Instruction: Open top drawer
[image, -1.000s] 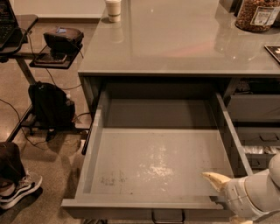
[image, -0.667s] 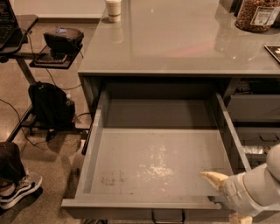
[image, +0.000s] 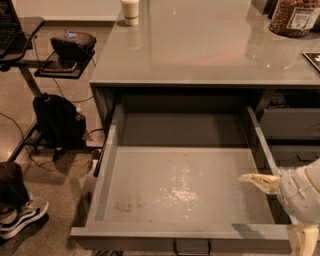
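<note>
Tool (image: 263, 183) beside top drawer (image: 170, 192), below countertop (image: 200, 47)

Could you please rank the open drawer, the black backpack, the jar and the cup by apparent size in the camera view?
Largest to smallest:
drawer
backpack
jar
cup
The jar and cup are cropped and farther away. The gripper sits by the drawer's front right corner.

Seemingly head-high downward view; pincer (image: 277, 200) lower-right

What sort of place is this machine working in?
Probably an office break area: grey counter with snack jar and cup, laptop desk and backpack beside it. The robot's hand hangs at the right front corner of the open top drawer.
</note>
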